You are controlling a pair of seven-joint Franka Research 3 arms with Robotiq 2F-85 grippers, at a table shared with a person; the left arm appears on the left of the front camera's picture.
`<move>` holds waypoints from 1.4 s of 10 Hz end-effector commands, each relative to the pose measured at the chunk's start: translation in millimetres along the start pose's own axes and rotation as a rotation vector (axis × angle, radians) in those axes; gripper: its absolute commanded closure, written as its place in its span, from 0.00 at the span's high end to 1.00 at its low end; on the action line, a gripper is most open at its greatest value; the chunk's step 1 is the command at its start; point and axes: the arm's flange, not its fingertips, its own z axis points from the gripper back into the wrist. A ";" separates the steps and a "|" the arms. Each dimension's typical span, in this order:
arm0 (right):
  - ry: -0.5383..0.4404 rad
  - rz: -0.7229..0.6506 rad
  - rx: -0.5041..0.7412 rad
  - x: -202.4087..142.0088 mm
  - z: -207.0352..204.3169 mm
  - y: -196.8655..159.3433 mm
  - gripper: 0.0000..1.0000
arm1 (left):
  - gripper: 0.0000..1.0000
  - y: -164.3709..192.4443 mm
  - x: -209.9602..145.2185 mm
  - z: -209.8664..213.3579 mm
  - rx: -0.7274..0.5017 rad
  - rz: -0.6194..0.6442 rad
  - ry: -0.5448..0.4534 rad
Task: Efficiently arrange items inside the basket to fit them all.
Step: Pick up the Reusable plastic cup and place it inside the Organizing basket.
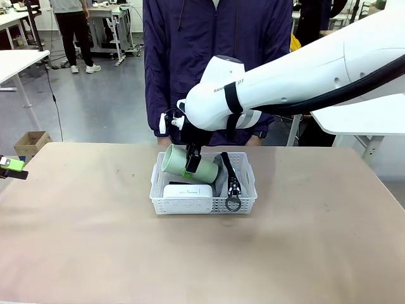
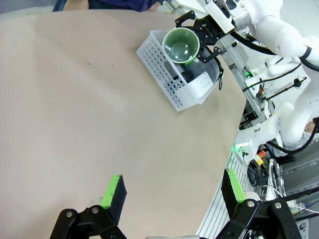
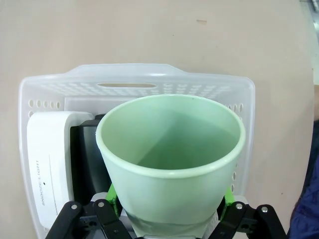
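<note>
My right gripper (image 1: 192, 166) is shut on the pale green cup (image 1: 183, 163), holding it tilted over the left half of the white basket (image 1: 204, 204). In the right wrist view the cup (image 3: 172, 159) opens toward the camera between the green pads (image 3: 113, 195), above the basket (image 3: 45, 88). The white box (image 1: 188, 190) lies at the basket's front left, and a black stapler (image 3: 87, 159) sits beside the white box (image 3: 49, 169). The grey pouch's black strap and ring (image 1: 231, 183) lie on the right. My left gripper (image 2: 172, 191) hangs open over bare table, far from the basket (image 2: 172, 79).
A person in a dark jacket (image 1: 215, 57) stands at the far edge right behind the basket. The tan table (image 1: 95, 247) spreads wide to the left, right and front of it. A cardboard box (image 1: 30, 143) sits on the floor at far left.
</note>
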 end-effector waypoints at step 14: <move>0.024 -0.021 -0.018 6.7 -4.3 -4.7 1.00 | 1.00 -2.6 -1.2 0.0 0.001 -0.001 0.000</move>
